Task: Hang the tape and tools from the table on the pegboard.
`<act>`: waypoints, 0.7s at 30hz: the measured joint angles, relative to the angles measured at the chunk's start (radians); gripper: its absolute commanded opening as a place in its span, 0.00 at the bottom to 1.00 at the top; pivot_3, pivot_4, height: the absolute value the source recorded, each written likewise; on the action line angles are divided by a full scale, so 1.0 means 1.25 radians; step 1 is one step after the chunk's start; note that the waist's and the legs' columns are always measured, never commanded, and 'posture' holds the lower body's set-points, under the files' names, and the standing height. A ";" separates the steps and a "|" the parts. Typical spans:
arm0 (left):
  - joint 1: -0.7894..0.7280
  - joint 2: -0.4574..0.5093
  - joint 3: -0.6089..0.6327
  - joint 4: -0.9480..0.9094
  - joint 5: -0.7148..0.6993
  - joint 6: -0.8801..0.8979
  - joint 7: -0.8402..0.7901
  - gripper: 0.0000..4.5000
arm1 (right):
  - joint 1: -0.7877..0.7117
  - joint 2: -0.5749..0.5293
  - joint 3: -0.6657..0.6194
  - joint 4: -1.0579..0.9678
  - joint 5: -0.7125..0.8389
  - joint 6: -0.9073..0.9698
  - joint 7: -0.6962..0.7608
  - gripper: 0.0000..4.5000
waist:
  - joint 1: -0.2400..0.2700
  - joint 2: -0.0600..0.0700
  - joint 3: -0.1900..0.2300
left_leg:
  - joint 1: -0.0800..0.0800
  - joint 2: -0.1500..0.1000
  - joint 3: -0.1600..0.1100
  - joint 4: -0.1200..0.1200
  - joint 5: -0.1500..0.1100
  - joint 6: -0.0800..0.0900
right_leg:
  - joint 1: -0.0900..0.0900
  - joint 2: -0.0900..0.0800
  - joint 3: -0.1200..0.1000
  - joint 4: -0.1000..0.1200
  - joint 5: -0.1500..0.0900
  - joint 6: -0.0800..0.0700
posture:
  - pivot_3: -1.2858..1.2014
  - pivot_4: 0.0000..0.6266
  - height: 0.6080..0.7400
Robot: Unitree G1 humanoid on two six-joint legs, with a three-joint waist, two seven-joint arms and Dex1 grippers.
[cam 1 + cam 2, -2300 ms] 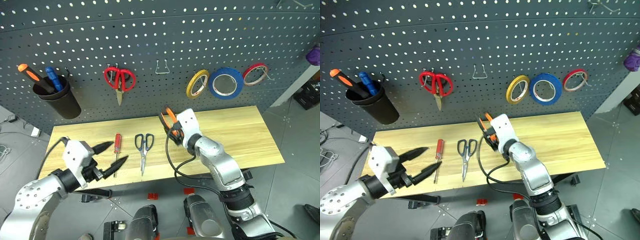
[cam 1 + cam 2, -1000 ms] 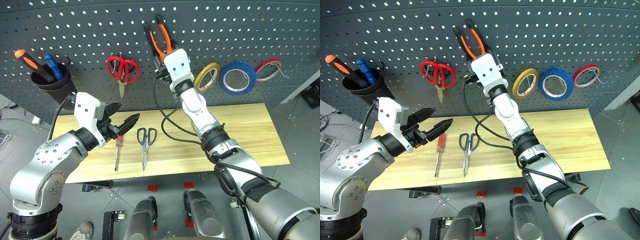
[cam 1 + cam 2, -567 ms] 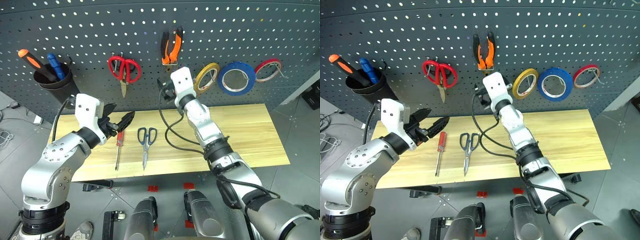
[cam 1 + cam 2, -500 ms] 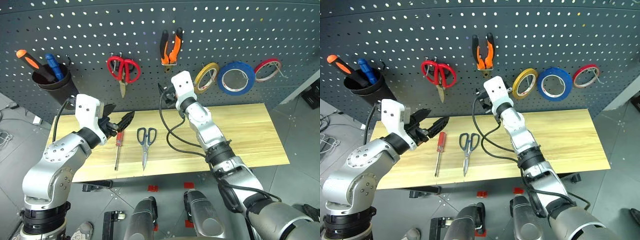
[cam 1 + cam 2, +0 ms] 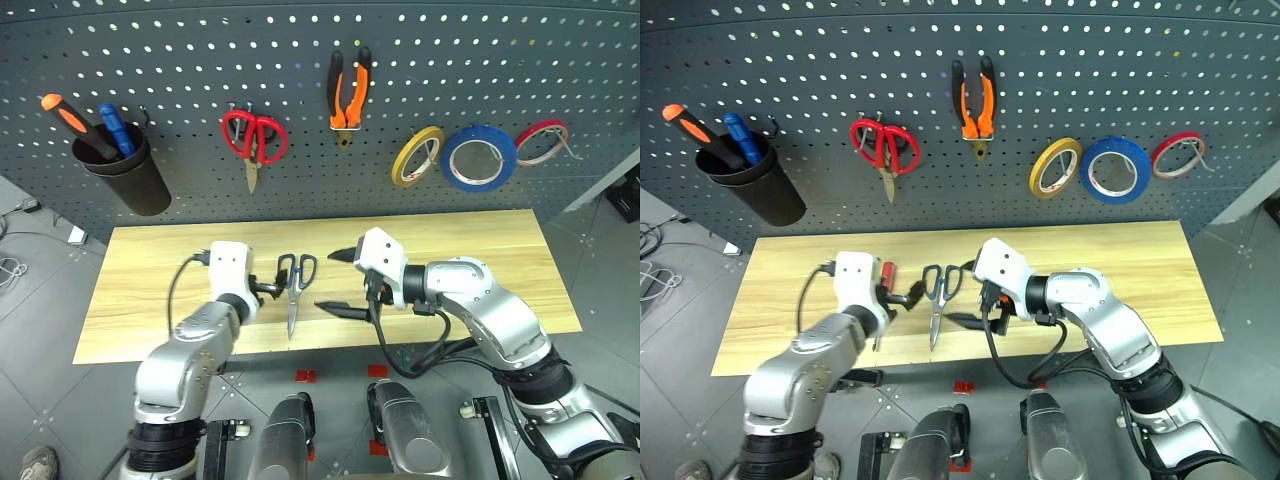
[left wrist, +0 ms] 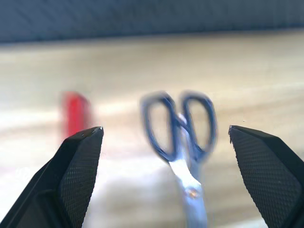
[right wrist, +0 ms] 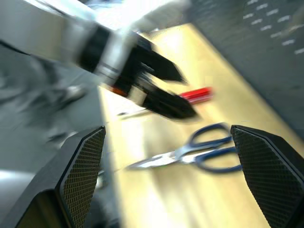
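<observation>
Wooden desk (image 5: 480, 250) holds the dark-handled scissors (image 5: 291, 285) and the red-handled screwdriver (image 5: 885, 275) near its middle. Orange pliers (image 5: 346, 92) and the blue tape (image 5: 479, 158) already hang on the pegboard (image 5: 150, 50).

Both arms are well above the desk, close on either side of the scissors. They could bump each other. A finger could also knock the scissors or roll the screwdriver off the near edge.

Left end effector (image 6: 166, 142) points forward at the scissors, released and wide, holding nothing. Right end effector (image 5: 338, 282) points left toward them, also released and empty.
</observation>
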 measured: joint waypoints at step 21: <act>-0.059 -0.149 0.021 0.240 0.103 0.045 0.074 0.73 | -0.029 -0.029 -0.007 -0.024 0.047 0.122 -0.012 1.00 | -0.008 -0.003 0.001 | -0.001 0.003 0.001 0.001 0.000 0.000 | 0.000 0.003 0.000 -0.001 0.001 0.000 | 0.40 0.52 1.00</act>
